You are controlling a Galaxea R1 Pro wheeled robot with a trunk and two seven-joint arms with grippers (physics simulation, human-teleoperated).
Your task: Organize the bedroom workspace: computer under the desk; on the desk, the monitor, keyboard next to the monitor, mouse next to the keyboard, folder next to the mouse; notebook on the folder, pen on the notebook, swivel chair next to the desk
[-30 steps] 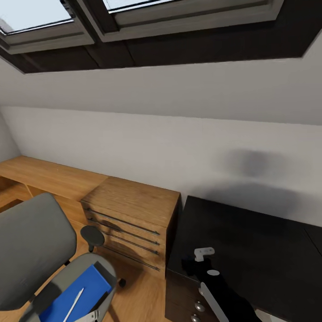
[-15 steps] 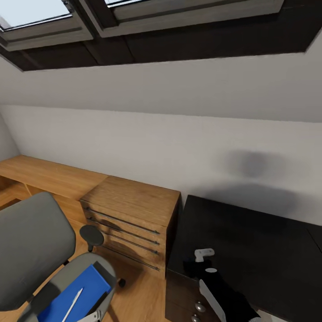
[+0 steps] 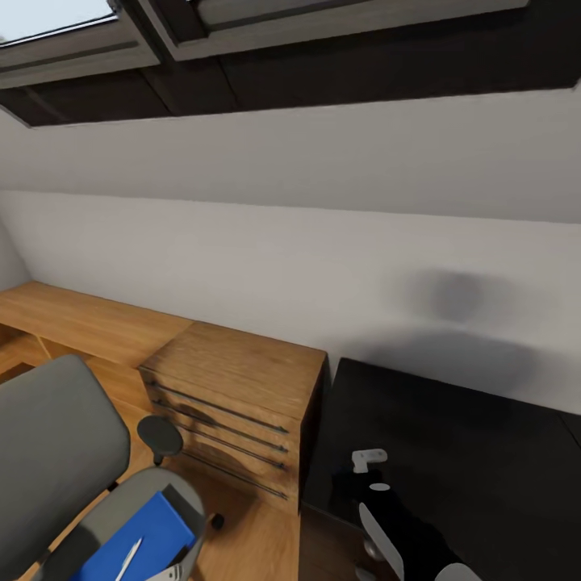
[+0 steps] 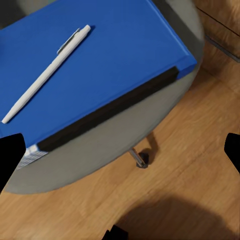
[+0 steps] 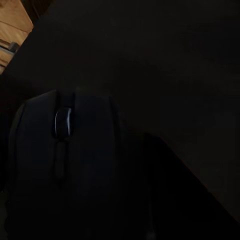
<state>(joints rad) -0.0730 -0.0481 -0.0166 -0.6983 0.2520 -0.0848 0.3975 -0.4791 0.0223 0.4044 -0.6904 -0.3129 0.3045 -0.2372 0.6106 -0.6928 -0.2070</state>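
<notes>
Folder (image 3: pixel 133 539): flat bright blue rectangle with a dark edge, lying on the seat of the grey upholstered swivel chair (image 3: pixel 56 452) at the near left of the head view; in the left wrist view one corner reaches close to the seat's rim.

Pen (image 4: pixel 46 74): thin white stick with a clip, lying slantwise on top of the folder, touching it; also seen in the head view.

Swivel chair: grey back and seat, round black armrest pad, caster on the light wooden floor (image 4: pixel 190 165); stands just left of the wooden chest of drawers (image 3: pixel 234 403), apart from the counter.

Counter (image 3: pixel 468 452): glossy black top at the near right, beside the chest and against the white sloped wall (image 3: pixel 323 242).

Mouse (image 5: pixel 65 165): rounded dark grey-black body with a scroll wheel, close before the right wrist camera, with the black counter top beyond it.

Right claw (image 3: pixel 355 480): dark, at the counter's near left corner; whether it pinches the mouse cannot be told.

Left claw (image 4: pixel 120 155): fingertips (image 4: pixel 10 157) set wide apart at the picture's edges, above the chair seat and floor, holding nothing.

Skylight frames (image 3: pixel 242 24): dark, across the ceiling at the far top.
</notes>
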